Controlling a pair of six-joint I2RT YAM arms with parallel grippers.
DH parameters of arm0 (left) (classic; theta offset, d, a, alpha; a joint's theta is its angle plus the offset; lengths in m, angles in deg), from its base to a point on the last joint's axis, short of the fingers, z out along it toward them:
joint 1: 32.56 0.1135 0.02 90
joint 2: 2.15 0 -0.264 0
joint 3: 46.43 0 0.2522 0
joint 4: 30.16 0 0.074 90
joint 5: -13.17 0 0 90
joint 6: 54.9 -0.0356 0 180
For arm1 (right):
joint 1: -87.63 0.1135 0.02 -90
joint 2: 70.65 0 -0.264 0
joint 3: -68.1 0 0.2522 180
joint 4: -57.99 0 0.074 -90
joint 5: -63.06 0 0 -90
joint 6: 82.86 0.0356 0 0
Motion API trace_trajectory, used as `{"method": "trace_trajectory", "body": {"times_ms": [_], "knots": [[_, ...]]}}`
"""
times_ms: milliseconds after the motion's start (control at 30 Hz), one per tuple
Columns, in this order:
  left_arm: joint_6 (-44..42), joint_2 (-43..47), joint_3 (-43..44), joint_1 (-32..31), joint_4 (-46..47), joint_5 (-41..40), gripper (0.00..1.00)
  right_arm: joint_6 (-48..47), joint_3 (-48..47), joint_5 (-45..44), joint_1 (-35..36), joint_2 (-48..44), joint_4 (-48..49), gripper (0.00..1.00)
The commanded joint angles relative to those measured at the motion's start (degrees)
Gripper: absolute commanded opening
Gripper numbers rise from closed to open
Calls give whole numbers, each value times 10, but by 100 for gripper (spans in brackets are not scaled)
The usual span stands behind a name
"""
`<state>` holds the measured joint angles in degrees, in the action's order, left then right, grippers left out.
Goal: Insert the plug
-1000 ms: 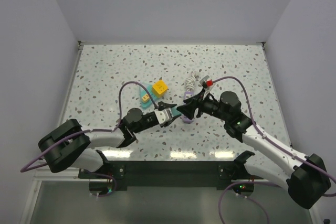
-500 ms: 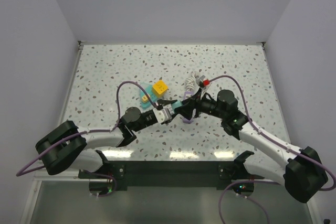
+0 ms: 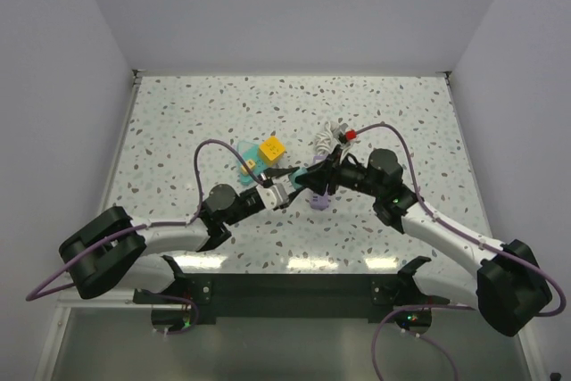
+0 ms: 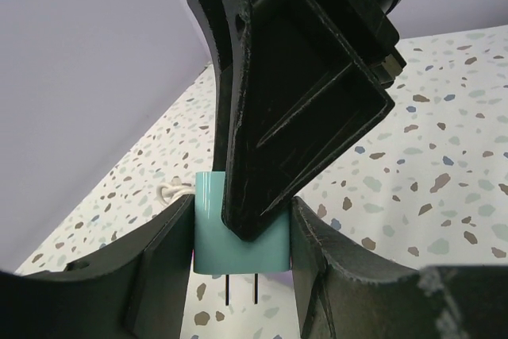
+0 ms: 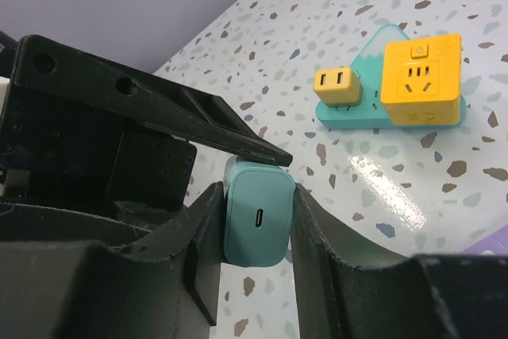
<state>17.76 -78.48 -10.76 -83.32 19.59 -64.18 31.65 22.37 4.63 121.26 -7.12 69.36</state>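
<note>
Now the right claw (image 5: 255,196) has snapped together on the teal plug (image 5: 255,232), where a second ago it stood apart and short of it. The left claw (image 4: 242,232) stays clamped on the same plug, so both arms grip it at once. Its two prongs point down and hang clear of the surface (image 3: 178,122) (the left wrist view shows this best). That reads as a handover: by my judgement the left claw should let go next, leaving the right arm to carry the plug. Further out, the yellow socket cube (image 5: 421,77) sits on its teal base beside a small yellow adapter (image 5: 337,87), apart from the plug, with nothing inserted yet.
</note>
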Motion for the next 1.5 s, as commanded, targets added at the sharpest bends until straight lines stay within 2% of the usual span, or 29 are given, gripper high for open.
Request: {"method": "trace_trajectory", "body": {"times_ms": [0,33,100,133,167,200,233,300,567,667,833,1067,1200,1467], "knots": [[4,16,17,0,84,-37,7,8,-14,62,11,3,11,0],[8,13,21,0,77,-45,23,9,-14,57,11,0,10,0],[20,8,23,0,69,-60,39,1,-19,36,11,-12,-3,0],[23,3,23,0,65,-63,53,-4,-20,26,11,-18,-10,0],[30,0,22,0,63,-65,60,-15,-24,-2,10,-31,-18,0],[32,-2,20,0,61,-65,76,-24,-27,-18,11,-37,-44,0],[35,-6,18,0,56,-65,87,-32,-31,-35,11,-43,-58,0],[44,-7,17,0,44,-58,98,-57,-42,-91,11,-59,-102,0],[68,-7,-13,8,15,-53,100,-112,-88,-264,11,-45,-184,0],[85,-8,-16,12,-1,-96,100,-123,-110,-308,10,-6,-201,0],[126,-8,-29,47,-28,-125,100,-132,-157,-381,10,65,-217,0],[242,-2,-39,128,-65,-134,100,-132,-216,-458,10,161,-243,0],[272,-1,-38,167,-88,-129,100,-119,-249,-491,10,207,-278,0],[299,-3,-45,198,-90,-98,100,-89,-261,-520,10,259,-286,0]]}}
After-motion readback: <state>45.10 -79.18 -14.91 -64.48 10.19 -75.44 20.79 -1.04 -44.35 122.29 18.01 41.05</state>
